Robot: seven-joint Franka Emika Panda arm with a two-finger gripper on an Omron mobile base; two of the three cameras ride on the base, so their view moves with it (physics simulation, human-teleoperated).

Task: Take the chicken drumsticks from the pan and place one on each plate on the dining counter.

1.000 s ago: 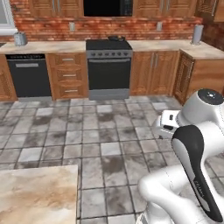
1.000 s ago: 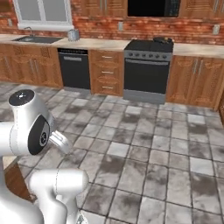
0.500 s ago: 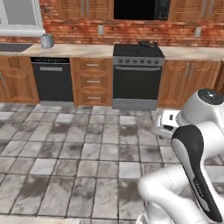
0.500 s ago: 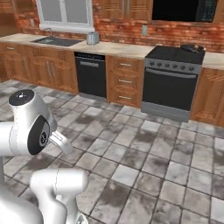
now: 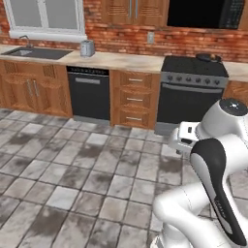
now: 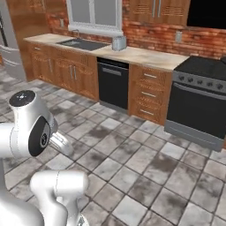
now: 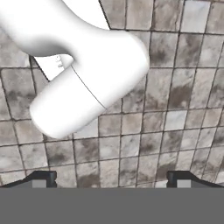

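— While it hangs over the tiled floor (image 7: 131,135), how does the pincer (image 7: 112,178) stand?
— Spread wide, nothing between its tips.
— And the pan (image 5: 208,57)?
— On the stove (image 5: 193,92), at the back right, well away from the arm.

One pan (image 5: 208,57), one toaster (image 5: 87,48)
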